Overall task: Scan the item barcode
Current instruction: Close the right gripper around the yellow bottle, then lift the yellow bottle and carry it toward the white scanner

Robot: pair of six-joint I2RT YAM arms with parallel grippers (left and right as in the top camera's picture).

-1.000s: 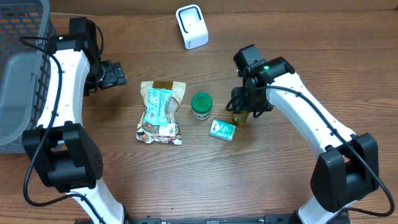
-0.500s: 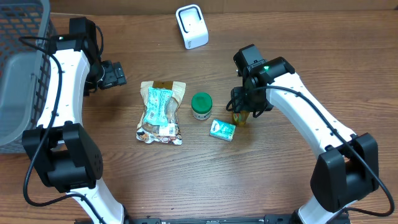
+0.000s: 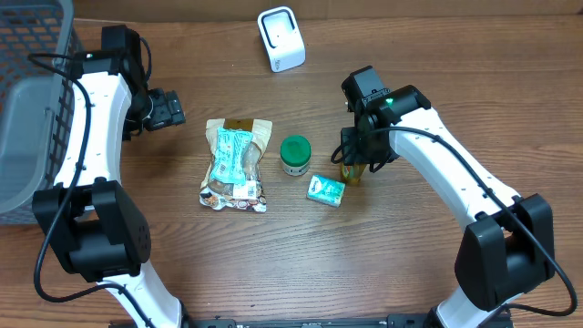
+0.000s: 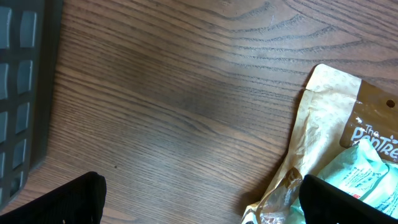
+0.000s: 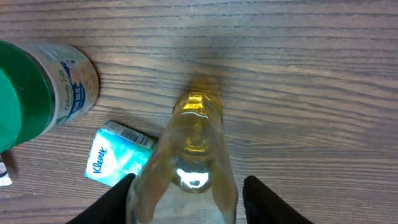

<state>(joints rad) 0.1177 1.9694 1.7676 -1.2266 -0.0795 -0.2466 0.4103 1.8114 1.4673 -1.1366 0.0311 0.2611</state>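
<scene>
A small bottle of yellow liquid (image 3: pixel 352 171) stands upright on the wooden table, right of a green-lidded jar (image 3: pixel 294 155). My right gripper (image 3: pixel 357 162) is lowered over it. In the right wrist view the bottle (image 5: pixel 196 155) sits between the fingers of that gripper (image 5: pixel 186 199). The left finger lies against the bottle and a thin gap shows at the right finger (image 5: pixel 267 202). A white scanner (image 3: pixel 281 38) stands at the back of the table. My left gripper (image 3: pixel 171 109) hangs open over bare wood (image 4: pixel 202 199), left of a snack pouch (image 4: pixel 336 143), holding nothing.
A Kleenex tissue pack (image 3: pixel 325 190) lies just left of the bottle, also visible as the tissue pack (image 5: pixel 118 155) under the wrist camera. The snack pouch (image 3: pixel 237 164) lies flat left of the jar (image 5: pixel 37 87). A grey basket (image 3: pixel 27 100) stands at the far left edge.
The right gripper's jaws have drawn in around the bottle. Neither arm has visibly shifted, and the items lie where they were.
</scene>
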